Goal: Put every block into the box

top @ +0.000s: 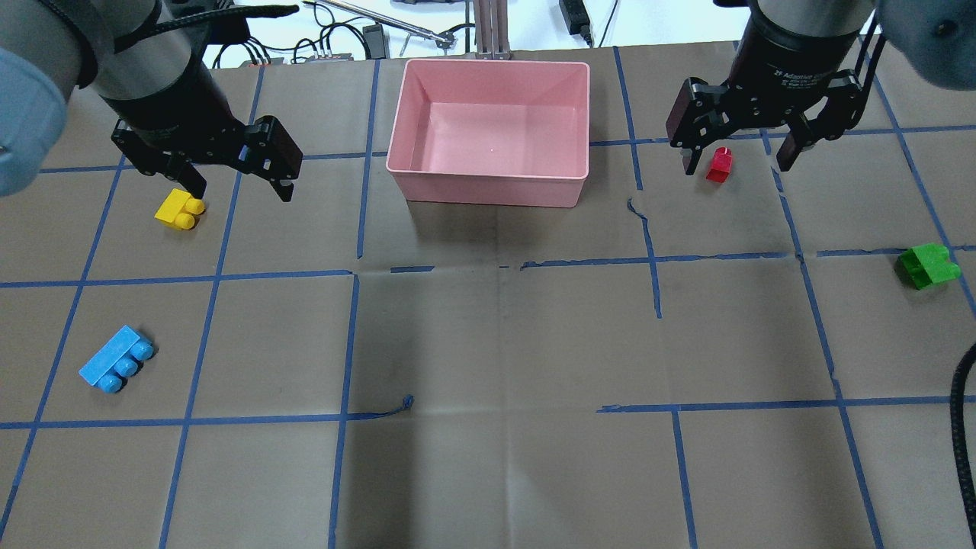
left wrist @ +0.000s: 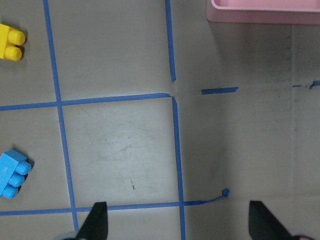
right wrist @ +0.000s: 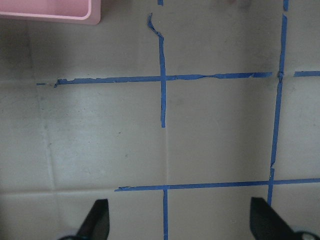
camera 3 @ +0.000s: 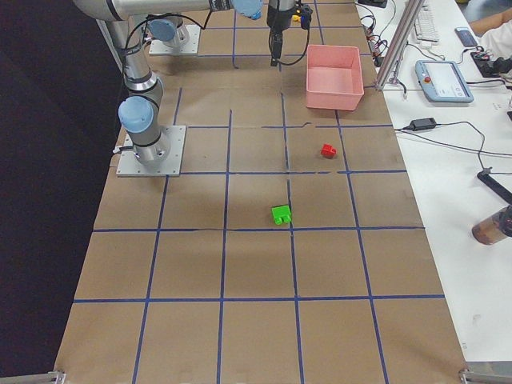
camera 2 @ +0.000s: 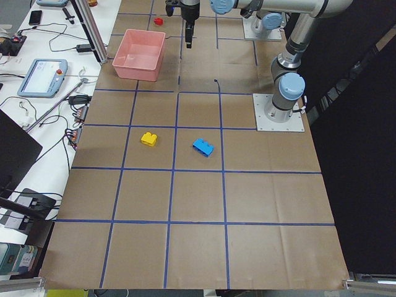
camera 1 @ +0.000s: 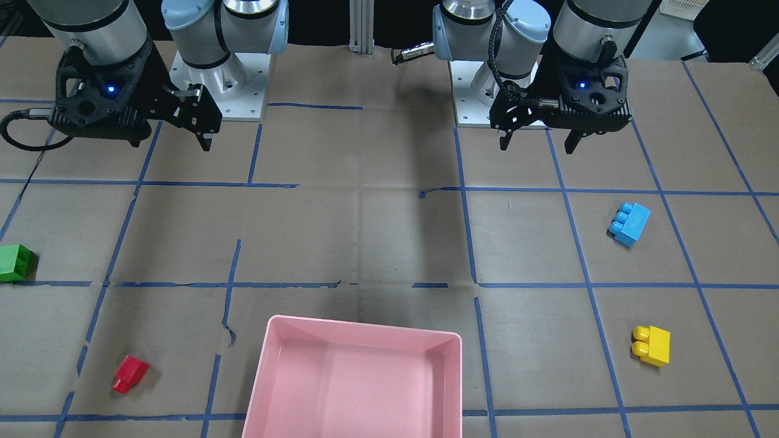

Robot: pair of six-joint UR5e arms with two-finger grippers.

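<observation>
Left hand [top: 242,191] and right hand [top: 737,164] hover spread, empty; yellow brick [top: 179,211], blue brick [top: 116,360] lie left, red brick [top: 719,165], green brick [top: 927,265] right of the far pink box [top: 488,187]. We fear a skewed descent scattering them.

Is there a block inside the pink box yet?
No, the box shows only its bare pink floor, with nothing inside.

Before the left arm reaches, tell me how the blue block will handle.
The blue block looks like hard moulded plastic, so probably stiff and light for its size. It lies on a flat side with its three studs pointing sideways, so it should slide rather than roll if pushed. Its smooth faces might slip when gripped.
</observation>
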